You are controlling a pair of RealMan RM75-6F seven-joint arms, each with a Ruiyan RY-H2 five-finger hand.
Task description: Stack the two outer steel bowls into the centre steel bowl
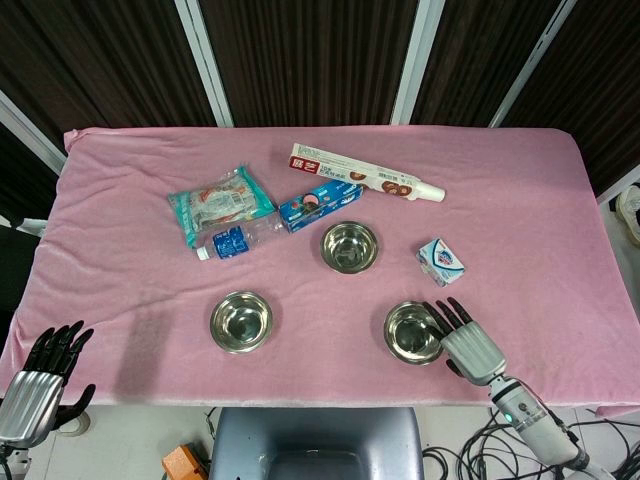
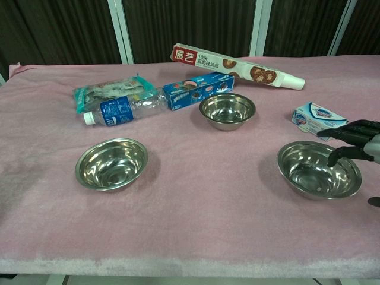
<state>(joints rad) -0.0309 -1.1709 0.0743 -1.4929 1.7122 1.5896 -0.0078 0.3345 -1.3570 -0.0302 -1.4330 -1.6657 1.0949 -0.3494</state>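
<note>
Right hand (image 1: 470,340) at right bowl (image 1: 412,333) rim.
Fingers (image 2: 350,132) spread, holding nothing, index tip inside bowl; left hand (image 1: 40,385) open, well apart.

Right hand low, near the front edge

Right hand (image 1: 470,340) reaches forward, fingers (image 2: 350,132) spread, holding nothing; left hand (image 1: 40,375) hangs apart, fingers loosely open.

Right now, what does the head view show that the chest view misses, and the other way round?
Only the head view shows the left hand, off the table's near-left corner, holding nothing, and the right hand whole. Both views show a fingertip dipping over the right bowl rim. Both show the three steel bowls: left bowl, centre bowl, right one, plus the bottle and soap packet.
</note>
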